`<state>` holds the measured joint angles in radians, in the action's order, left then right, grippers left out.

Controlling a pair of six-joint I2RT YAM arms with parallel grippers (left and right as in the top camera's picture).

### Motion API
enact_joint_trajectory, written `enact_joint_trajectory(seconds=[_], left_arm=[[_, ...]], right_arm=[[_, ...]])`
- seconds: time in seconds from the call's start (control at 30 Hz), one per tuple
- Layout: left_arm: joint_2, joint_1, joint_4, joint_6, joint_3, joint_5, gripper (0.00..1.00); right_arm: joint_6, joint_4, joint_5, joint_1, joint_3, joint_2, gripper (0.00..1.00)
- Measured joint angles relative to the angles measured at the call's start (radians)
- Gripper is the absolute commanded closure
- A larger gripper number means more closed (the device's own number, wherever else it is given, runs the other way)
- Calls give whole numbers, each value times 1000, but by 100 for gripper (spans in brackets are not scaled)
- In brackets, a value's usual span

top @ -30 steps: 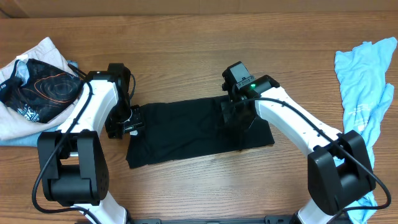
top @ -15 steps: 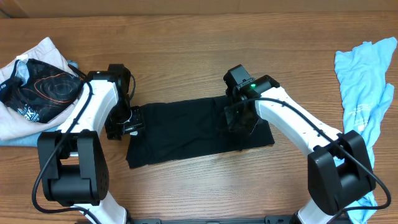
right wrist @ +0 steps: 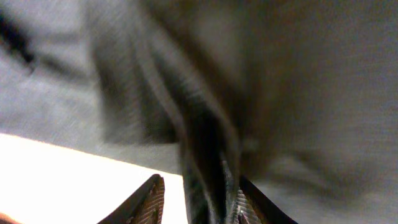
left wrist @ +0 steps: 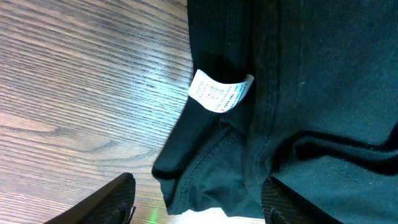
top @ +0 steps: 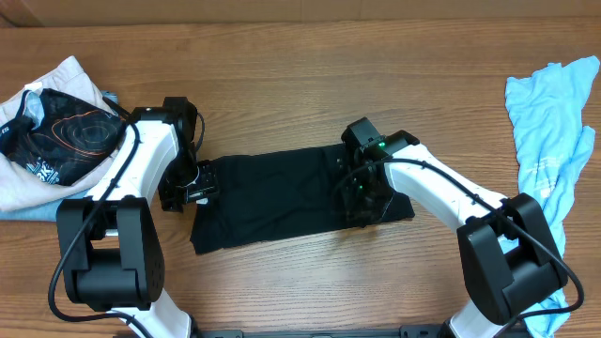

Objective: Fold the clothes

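Observation:
The clothes, a plain black T-shirt (top: pixel 272 197), lie folded into a wide band in the middle of the table. My left gripper (top: pixel 194 183) sits at the shirt's left end and is open. In the left wrist view its fingers (left wrist: pixel 115 200) straddle a hemmed corner of the black T-shirt (left wrist: pixel 298 74) without pinching it (left wrist: pixel 199 205), and a white care label (left wrist: pixel 221 92) sticks out at the edge. My right gripper (top: pixel 362 199) is down on the shirt's right part. In the right wrist view a ridge of black fabric (right wrist: pixel 205 149) runs between its jaws (right wrist: pixel 199 200), and light shows beside the left finger.
At the far left a black garment with an orange swirl print (top: pixel 66 136) lies on pale cloth (top: pixel 47 188). A light blue garment (top: pixel 549 131) is draped at the right edge. Bare wooden table (top: pixel 282 84) surrounds the shirt.
My right gripper has moved toward the table's front and lower onto the shirt's right part, and the fold there lies flatter. The left arm has stayed put.

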<state>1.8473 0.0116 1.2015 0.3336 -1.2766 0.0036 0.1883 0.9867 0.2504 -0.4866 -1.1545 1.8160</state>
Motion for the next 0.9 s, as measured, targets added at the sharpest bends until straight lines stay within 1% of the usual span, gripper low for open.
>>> enact_joint_trajectory(seconds=[0.1, 0.23, 0.33, 0.47, 0.57, 0.63, 0.67, 0.73, 0.77, 0.83, 0.9], left_arm=[[0, 0, 0, 0, 0, 0, 32], [0, 0, 3, 0, 0, 0, 32], [0, 0, 4, 0, 0, 0, 36], [0, 0, 24, 0, -1, -1, 37], [-6, 0, 35, 0, -17, -20, 34], [-26, 0, 32, 0, -23, -31, 30], [-41, 0, 30, 0, -24, -35, 18], [-79, 0, 21, 0, -29, -42, 9], [-87, 0, 20, 0, -31, -44, 6], [-105, 0, 3, 0, -34, -42, 5], [-107, 0, -27, -16, -34, -25, 4]], right_arm=[[-65, 1, 88, 0, 11, 0, 60], [-125, 1, 155, 0, 11, 0, 59], [-151, 0, 182, 0, 11, 0, 59], [-160, 10, 163, 0, 9, 0, 58], [-138, 53, 91, 0, -25, -3, 56], [-119, 70, 48, 0, -58, -19, 55], [-110, 72, 28, 0, -72, -36, 53], [-89, 72, -10, 0, -108, -95, 51], [-82, 70, -19, 0, -116, -115, 49], [-72, 60, -36, 0, -133, -170, 46], [-63, 58, -48, 0, -142, -219, 46]])
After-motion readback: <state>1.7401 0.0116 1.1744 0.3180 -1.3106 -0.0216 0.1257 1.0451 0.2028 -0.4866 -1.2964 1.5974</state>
